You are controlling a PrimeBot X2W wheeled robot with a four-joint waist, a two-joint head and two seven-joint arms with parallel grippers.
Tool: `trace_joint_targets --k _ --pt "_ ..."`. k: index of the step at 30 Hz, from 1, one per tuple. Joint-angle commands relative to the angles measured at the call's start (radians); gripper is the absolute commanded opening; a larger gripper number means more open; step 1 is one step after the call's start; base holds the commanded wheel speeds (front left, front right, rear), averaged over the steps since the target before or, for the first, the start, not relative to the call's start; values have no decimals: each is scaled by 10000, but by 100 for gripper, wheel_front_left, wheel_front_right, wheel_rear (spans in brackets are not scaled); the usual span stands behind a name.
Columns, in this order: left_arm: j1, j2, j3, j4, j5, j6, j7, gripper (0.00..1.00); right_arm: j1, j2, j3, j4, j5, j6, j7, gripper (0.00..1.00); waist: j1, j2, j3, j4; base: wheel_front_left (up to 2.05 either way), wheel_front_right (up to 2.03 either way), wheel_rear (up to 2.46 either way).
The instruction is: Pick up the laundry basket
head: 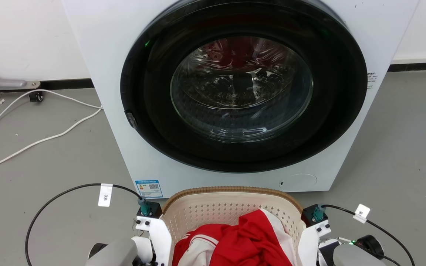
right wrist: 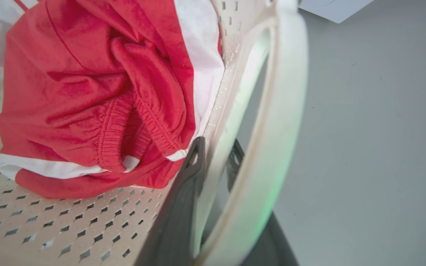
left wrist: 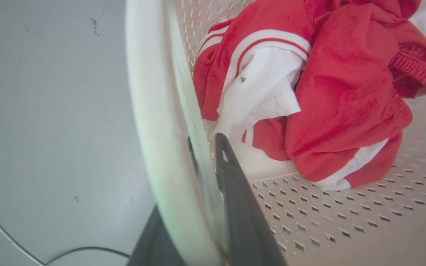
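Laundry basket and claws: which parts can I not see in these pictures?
Cream perforated plastic laundry basket: near half cut by the head view's bottom edge.
Basket floor: partly under red-and-white clothes, both wrist views.
Left claw: outer finger behind the white handle, left wrist view.
Right claw: outer finger behind the other handle, right wrist view.

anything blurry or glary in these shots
Head view: sharp, with reflections on the white washer's round glass door. Left wrist view: the white side handle of the cream laundry basket is blurred and green-tinged. Right wrist view: its other white handle likewise; the red-and-white clothes are sharp.
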Motion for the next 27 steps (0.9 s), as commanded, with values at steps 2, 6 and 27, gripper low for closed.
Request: trace_joint_targets --k 2,6,27 --pt "-310 -8 -62 -63 -106 -117 -69 0 -64 -29 282 -53 165 38 28 0 1 -1 -1 -1 0 0 0" --pt "-326 15 -167 -34 -203 -117 -141 0 -113 -55 546 -32 446 43 15 0 1 -1 4 -3 0 0 0" --pt "-384 22 -584 95 -644 -116 -286 0 -273 -133 1664 133 1490 45 -278 0 1 -1 30 -40 0 0 0"
